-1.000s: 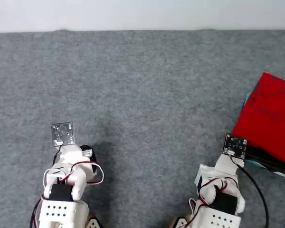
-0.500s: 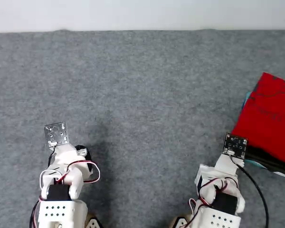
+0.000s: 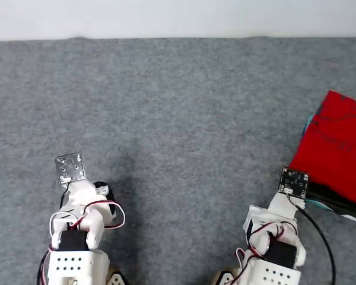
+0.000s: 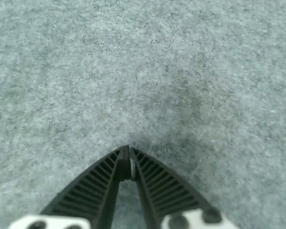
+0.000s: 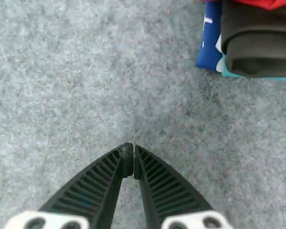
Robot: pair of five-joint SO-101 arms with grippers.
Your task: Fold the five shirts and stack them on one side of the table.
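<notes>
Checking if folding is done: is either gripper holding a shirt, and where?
Nothing is held. The left gripper and right gripper are shut, empty, over the table; the shirts lie stacked apart.

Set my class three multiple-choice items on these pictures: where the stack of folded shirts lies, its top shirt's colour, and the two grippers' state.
1. Where does the stack of folded shirts lie on the grey felt-covered table? A. at its left edge B. at its right edge C. mid-table
2. What colour is the top folded shirt? A. red B. yellow C. white
3. The left gripper and the right gripper are: A. both open B. both shut C. holding shirts
Key: 1 B, the high view shows it there; 2 A, red cloth lies uppermost; 3 B, each wrist view shows its jaws meeting.
</notes>
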